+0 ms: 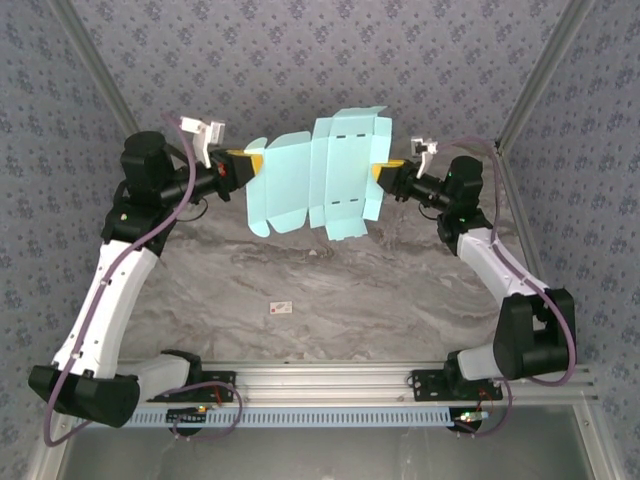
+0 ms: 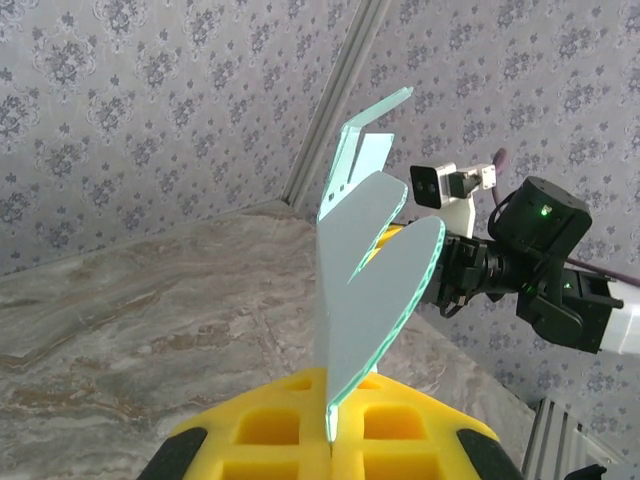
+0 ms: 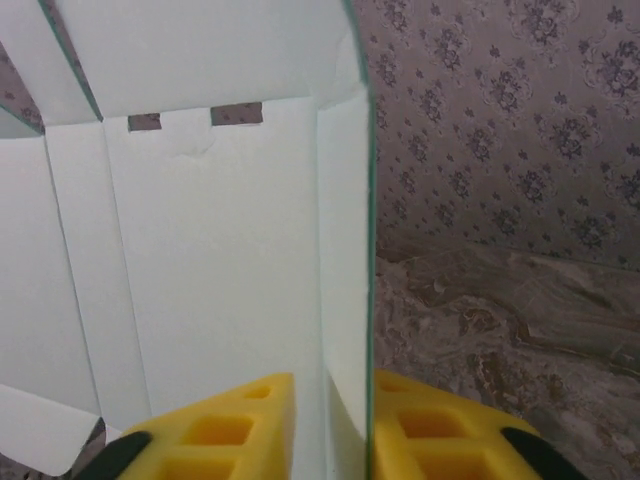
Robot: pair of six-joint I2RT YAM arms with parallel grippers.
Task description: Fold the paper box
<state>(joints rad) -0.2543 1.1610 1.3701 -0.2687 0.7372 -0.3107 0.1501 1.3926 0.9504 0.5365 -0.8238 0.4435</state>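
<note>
Above the far half of the marbled desk (image 1: 350, 290), in the overhead view, the paper box (image 1: 315, 175) hangs in the air as a flat mint die-cut sheet, unfolded, with its flaps spread out. It is stretched between the two arms. The left claw (image 1: 252, 163) meets the sheet's left edge and the right claw (image 1: 381, 172) meets its right edge. A tiny white tag with a red mark (image 1: 281, 308) lies on the desk well apart from the sheet, nearer the arm bases.

From the left wrist, the paper box (image 2: 365, 290) stands nearly edge-on and rises upright out of the left claw (image 2: 330, 440). The yellow pads (image 2: 270, 425) are clenched on its lower edge with no gap showing. Rounded flaps fan out above, and the right arm (image 2: 540, 260) sits behind the sheet's far end.

From the right wrist, the paper box (image 3: 200, 260) shows its pale inner face, with creases and two small slots near the top. Its narrow side panel runs down between the yellow pads (image 3: 240, 430) of the right claw (image 3: 335, 425). One pad sits on each side of the card, but I cannot tell whether they are pressing it or just bracketing it.
</note>
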